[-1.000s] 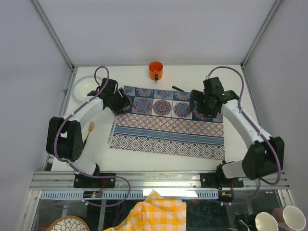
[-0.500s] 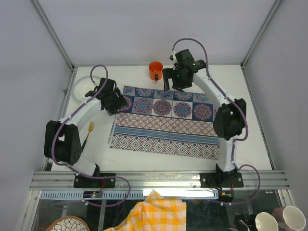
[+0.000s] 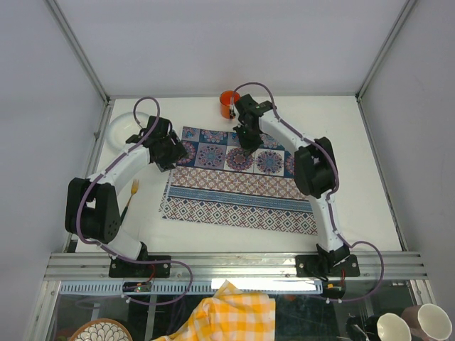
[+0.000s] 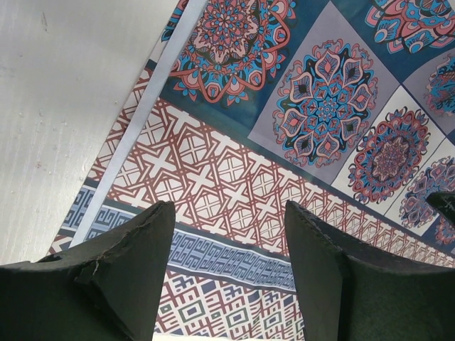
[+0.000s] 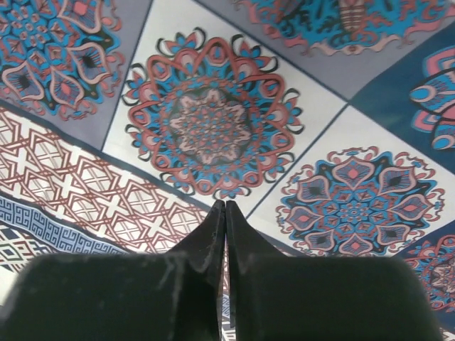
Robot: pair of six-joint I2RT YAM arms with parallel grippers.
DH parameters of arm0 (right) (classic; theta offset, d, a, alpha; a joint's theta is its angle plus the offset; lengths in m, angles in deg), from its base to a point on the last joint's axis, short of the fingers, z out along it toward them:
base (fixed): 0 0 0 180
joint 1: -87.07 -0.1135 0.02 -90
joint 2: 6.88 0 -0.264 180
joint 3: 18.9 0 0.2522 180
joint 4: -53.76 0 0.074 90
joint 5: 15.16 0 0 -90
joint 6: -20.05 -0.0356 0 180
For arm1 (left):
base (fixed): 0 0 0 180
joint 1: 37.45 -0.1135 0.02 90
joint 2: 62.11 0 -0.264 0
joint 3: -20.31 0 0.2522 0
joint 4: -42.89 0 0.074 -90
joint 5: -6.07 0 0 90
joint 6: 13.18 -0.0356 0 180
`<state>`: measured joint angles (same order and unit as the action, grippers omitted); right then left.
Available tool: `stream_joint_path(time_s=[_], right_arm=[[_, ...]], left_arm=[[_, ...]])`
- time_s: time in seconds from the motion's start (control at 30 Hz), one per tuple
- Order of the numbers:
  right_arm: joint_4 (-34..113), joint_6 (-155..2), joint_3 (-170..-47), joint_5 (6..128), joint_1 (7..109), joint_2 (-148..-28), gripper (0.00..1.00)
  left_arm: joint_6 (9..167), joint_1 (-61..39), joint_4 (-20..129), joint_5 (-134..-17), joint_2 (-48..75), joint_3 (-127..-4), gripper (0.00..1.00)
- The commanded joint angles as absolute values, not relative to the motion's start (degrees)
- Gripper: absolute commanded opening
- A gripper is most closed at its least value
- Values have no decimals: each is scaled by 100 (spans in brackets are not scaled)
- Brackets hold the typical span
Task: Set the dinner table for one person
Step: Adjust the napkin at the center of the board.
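R gripper (image 5: pixel 225 207) swung left, now closed; L gripper (image 4: pixel 227 213) apart; 1 cloth (image 3: pixel 242 193), 1 mug (image 3: pixel 225 101).

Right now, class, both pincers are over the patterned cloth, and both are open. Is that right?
Not quite: the right pincer is shut, fingers pressed together, as the right wrist view shows. The left pincer is open, and both are over the patterned cloth.

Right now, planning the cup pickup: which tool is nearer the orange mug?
Right. Right tool: just right of the orange mug. Left tool: well left, over a corner of the cloth.
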<state>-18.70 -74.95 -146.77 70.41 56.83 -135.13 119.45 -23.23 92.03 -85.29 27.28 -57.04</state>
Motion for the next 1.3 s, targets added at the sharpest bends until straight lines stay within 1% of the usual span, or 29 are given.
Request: stream_joint_path(time_s=[0.0, 0.07, 0.1, 0.17, 0.2, 0.23, 0.27, 0.3, 0.33, 0.37, 0.4, 0.43, 0.5, 0.53, 0.6, 0.87, 0.93, 0.97, 1.03, 1.13, 1.17, 1.2, 1.27], right_arm=[[-1917, -7448, -15094, 7253, 5514, -13433, 0], [-1970, -7436, -15209, 7238, 5468, -13519, 0], [-2009, -7435, -15279, 7196, 5438, -13581, 3], [-2030, -7451, -15311, 7144, 5368, -13643, 37], [-2005, -7451, -15283, 7141, 5332, -13659, 51], [-1978, -7460, -15253, 7118, 5290, -13668, 58], [-1952, -7465, -15220, 7114, 5243, -13676, 60], [-1925, -7476, -15201, 7099, 5217, -13710, 57], [-1904, -7477, -15194, 7049, 5181, -13740, 51], [-1876, -7491, -15198, 7006, 5144, -13786, 50], [-1868, -7496, -15212, 6976, 5106, -13834, 53], [-1859, -7496, -15244, 6966, 5070, -13877, 61], [-1836, -7505, -15290, 7009, 4990, -13948, 90], [-1849, -7513, -15332, 7035, 4959, -13992, 98], [-1878, -7550, -15398, 7130, 4908, -14057, 100], [-1678, -7793, -15099, 7693, 4906, -13997, 100], [-1646, -7848, -15036, 7881, 4905, -13979, 100], [-1651, -7887, -15016, 8004, 4909, -13978, 100], [-1697, -7975, -14993, 8394, 4917, -13977, 100], [-1682, -8132, -14810, 8797, 5043, -13895, 100], [-1606, -8171, -14679, 8813, 5119, -13820, 100], [-1480, -8213, -14488, 8768, 5207, -13658, 100], [-1237, -8309, -14077, 8721, 5429, -13353, 100]], left_arm=[[11859, -2316, 9060, -8610, 2531, -5721, 64], [11808, -2318, 9041, -8665, 2636, -5761, 64], [11767, -2314, 9043, -8684, 2717, -5794, 64], [11705, -2303, 9060, -8698, 2908, -5852, 63], [11695, -2292, 9068, -8701, 2979, -5871, 63], [11688, -2267, 9067, -8719, 3032, -5879, 63], [11689, -2231, 9067, -8740, 3076, -5884, 63], [11687, -2193, 9067, -8777, 3117, -5884, 63], [11689, -2158, 9067, -8810, 3149, -5889, 63], [11683, -2129, 9065, -8840, 3190, -5903, 63], [11668, -2092, 9063, -8869, 3226, -5928, 63], [11648, -2062, 9066, -8887, 3255, -5966, 63], [11602, -1989, 9062, -8929, 3294, -6037, 63], [11560, -1944, 9065, -8971, 3311, -6082, 64], [11422, -1847, 9075, -9046, 3371, -6207, 64], [10859, -1607, 9114, -9327, 3727, -6679, 65], [10766, -1560, 9111, -9356, 3881, -6746, 67], [10713, -1538, 9109, -9358, 3966, -6770, 76], [10633, -1498, 9125, -9419, 4138, -6804, 87], [10582, -1453, 9177, -9536, 4289, -6780, 92], [10574, -1451, 9181, -9552, 4292, -6756, 97], [10567, -1443, 9185, -9559, 4286, -6734, 99], [10545, -1433, 9195, -9547, 4230, -6703, 99]])
